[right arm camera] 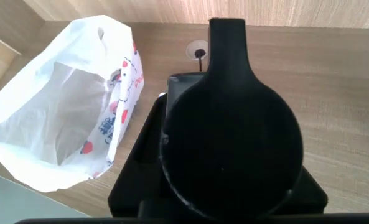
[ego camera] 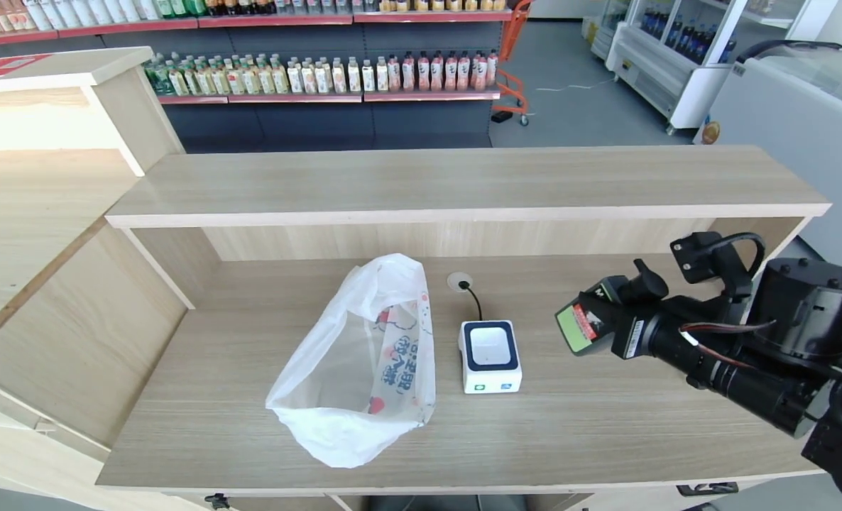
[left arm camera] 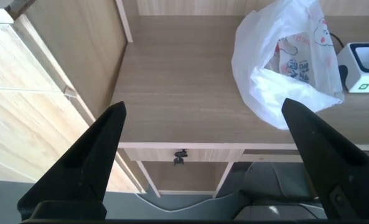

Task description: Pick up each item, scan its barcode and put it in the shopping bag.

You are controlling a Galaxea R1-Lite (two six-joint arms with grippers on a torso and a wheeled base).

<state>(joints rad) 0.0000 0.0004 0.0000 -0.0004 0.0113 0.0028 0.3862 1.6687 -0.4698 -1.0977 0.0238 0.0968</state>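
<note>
While pinching a boxy green-labelled pack in the right claw, hovered near squat white scanner and crinkly shopping bag. Held left claw spread above grainy wooden surface.

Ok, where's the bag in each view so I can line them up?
Head: bag at centre, left of the scanner; the right end effector, holding a box, is on the scanner's other side.
Left wrist: past the open left end effector, with the scanner just beyond it.
Right wrist: beside the right end effector's dark bulk, near the cable hole.
Shared landmark: the bag's red-and-blue print.
</note>
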